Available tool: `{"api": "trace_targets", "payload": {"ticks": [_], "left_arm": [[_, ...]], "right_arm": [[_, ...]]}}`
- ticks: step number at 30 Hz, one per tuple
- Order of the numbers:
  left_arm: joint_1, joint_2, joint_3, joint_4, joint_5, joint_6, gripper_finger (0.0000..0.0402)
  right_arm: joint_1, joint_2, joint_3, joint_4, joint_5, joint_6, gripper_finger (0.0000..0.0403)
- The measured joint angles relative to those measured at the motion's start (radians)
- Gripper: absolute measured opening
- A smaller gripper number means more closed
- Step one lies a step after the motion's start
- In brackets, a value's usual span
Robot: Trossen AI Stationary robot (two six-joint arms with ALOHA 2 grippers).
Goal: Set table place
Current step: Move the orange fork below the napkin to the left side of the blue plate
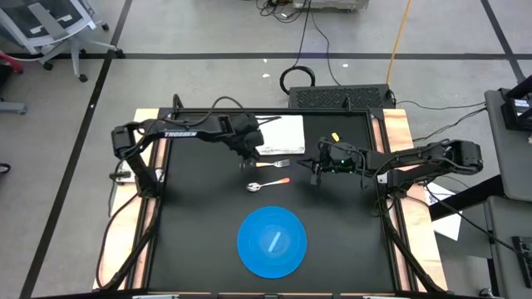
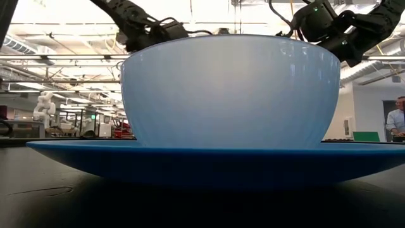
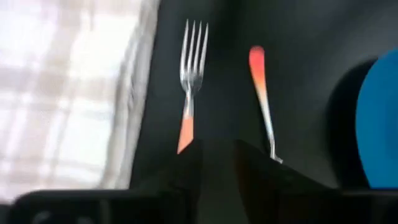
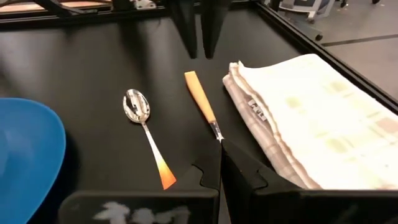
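Observation:
A blue plate (image 1: 244,246) with a translucent blue bowl (image 1: 272,241) on it lies near the black table's (image 1: 191,216) near edge; both fill the low view (image 2: 231,88). A metal fork (image 1: 274,164) with a pale orange handle and a spoon (image 1: 266,184) with an orange-tipped handle lie flat at mid-table. My left gripper (image 1: 247,158) stands at the fork's handle end (image 3: 185,134), its fingers a narrow gap apart and empty. My right gripper (image 1: 316,173) is shut and empty, a little to the right of the fork's tines (image 3: 193,43).
A folded pale checked cloth (image 1: 281,134) lies on the table just beyond the fork, toward the far edge; it shows in both wrist views (image 4: 311,112). Pale wooden strips (image 1: 399,141) run along the table's left and right sides. A person (image 2: 397,120) stands far off in the room.

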Motion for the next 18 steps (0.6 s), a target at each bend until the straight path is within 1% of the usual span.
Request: {"api": "trace_targets", "payload": {"ticks": [4, 8, 10, 13, 18], "left_arm": [[-0.004, 0.077, 0.062, -0.059, -0.008, -0.001, 0.0161], [-0.011, 0.141, 0.115, -0.106, -0.012, 0.013, 0.0199], [-0.016, 0.168, 0.142, -0.138, -0.04, 0.028, 0.0205], [-0.028, 0.205, 0.185, -0.195, -0.075, 0.061, 0.0204], [-0.044, 0.256, 0.229, -0.258, -0.081, 0.083, 0.0191]], "right_arm": [[0.0, 0.0, 0.0, -0.006, 0.0, 0.005, 0.0], [0.0, 0.0, 0.0, -0.022, 0.0, 0.008, 0.0], [0.0, 0.0, 0.0, -0.028, 0.0, 0.008, 0.0], [0.0, 0.0, 0.0, -0.028, 0.0, 0.006, 0.0], [0.0, 0.0, 0.0, -0.029, 0.0, 0.005, 0.0]]}}
